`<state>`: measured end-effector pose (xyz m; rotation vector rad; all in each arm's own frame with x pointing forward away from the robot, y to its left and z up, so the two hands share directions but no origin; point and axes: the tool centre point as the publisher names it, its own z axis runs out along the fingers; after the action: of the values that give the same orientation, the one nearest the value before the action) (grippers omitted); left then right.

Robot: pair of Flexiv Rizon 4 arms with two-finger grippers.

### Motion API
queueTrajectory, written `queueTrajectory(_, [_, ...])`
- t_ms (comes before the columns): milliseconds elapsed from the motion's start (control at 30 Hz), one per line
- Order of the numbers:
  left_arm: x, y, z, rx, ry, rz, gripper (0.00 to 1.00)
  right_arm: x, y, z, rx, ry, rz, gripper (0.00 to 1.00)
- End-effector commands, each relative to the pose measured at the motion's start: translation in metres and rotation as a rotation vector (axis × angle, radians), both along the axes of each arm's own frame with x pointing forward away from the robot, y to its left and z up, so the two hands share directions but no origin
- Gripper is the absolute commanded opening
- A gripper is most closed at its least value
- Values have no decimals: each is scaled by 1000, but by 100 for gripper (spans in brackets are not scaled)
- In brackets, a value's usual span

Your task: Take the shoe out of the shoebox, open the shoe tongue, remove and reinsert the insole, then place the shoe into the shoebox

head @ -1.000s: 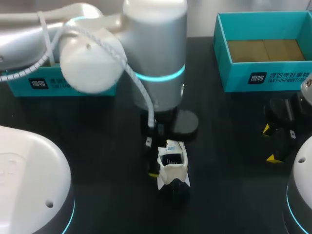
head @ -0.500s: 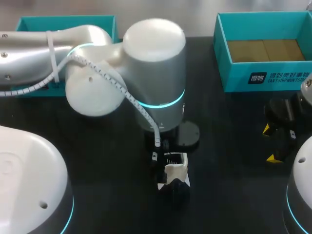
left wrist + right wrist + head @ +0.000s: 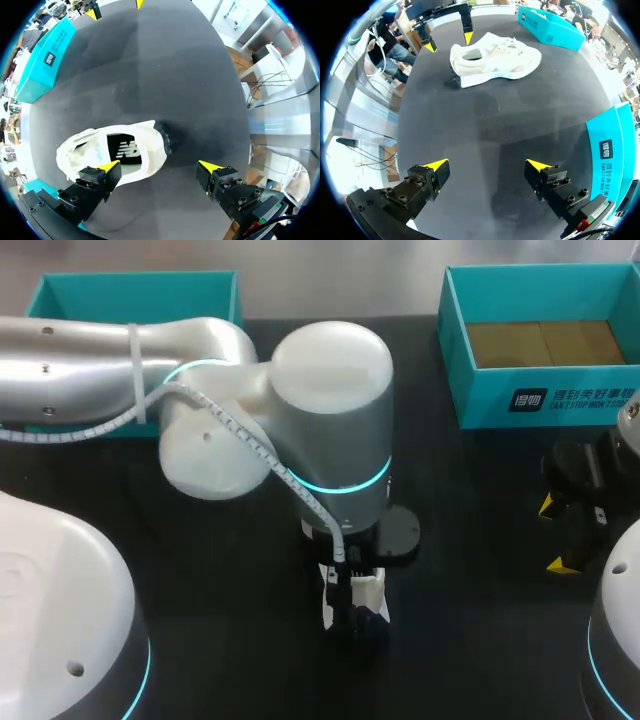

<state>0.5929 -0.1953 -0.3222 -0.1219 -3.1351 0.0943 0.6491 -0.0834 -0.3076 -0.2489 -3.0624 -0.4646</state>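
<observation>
Removal from the shoebox (image 3: 540, 405) is judged done: the shoe (image 3: 117, 152) lies on the black table (image 3: 470, 620), well apart from the box, with its insole inside. The tongue or insole step is taken to be in hand. The left gripper (image 3: 160, 166) is held spread wide over the heel end, with nothing clamped; next, a finger must be brought into the opening. The right gripper (image 3: 487, 163) is likewise held apart, off to the side. Against the earlier frames, the left arm (image 3: 330, 420) is found further over the shoe, hiding more of it.
</observation>
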Motion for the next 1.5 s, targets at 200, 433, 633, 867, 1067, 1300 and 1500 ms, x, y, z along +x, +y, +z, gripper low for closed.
queueTrajectory(200, [1, -26, -28, 51, -4, 23, 100, -1, 0, -1, -2, -2, -1, 100])
queueTrajectory(433, [-2, -31, -43, 65, 5, 52, 100, -1, 0, -1, -2, -2, -1, 100])
queueTrajectory(633, [-4, -31, -52, 67, 19, 71, 100, -1, 0, -1, -2, -2, -1, 100])
queueTrajectory(867, [-9, -26, -60, 70, 23, 108, 100, -1, 0, -1, -2, -2, -1, 100])
queueTrajectory(1067, [-9, -18, -65, 66, 29, 135, 100, -1, 0, -1, -2, -2, -1, 100])
queueTrajectory(1300, [-8, -16, -68, 69, 30, 151, 93, -1, 0, -1, -2, -2, -1, 100])
queueTrajectory(1500, [-8, -17, -71, 77, 28, 155, 79, -1, 0, -1, -2, -2, -1, 100])
